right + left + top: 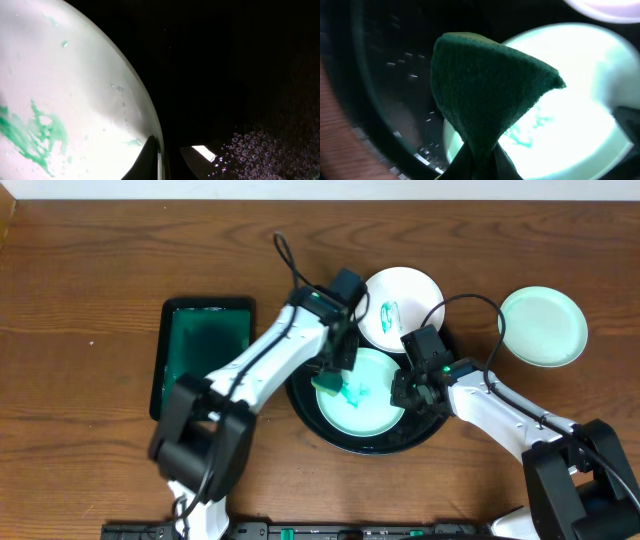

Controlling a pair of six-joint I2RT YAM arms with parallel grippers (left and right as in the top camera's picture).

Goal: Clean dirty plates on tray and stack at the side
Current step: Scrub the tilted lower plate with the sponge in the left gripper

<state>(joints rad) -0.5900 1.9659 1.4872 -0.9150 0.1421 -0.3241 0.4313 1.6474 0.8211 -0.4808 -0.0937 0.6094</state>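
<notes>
The black round tray (428,432) holds a pale mint plate (372,412) with teal smears at its centre. My left gripper (337,365) is shut on a dark green sponge (327,384), held at the plate's left edge. In the left wrist view the sponge (490,90) hangs over the plate (580,100), just left of the smears. My right gripper (406,390) is shut on the plate's right rim. In the right wrist view its jaws (167,150) straddle that rim (65,75). A white smeared plate (400,308) sits at the tray's far edge.
A clean-looking mint plate (543,326) lies on the wooden table to the right of the tray. A rectangular dark green tray (205,350) lies to the left. Both arms reach over the black tray from its left and right sides.
</notes>
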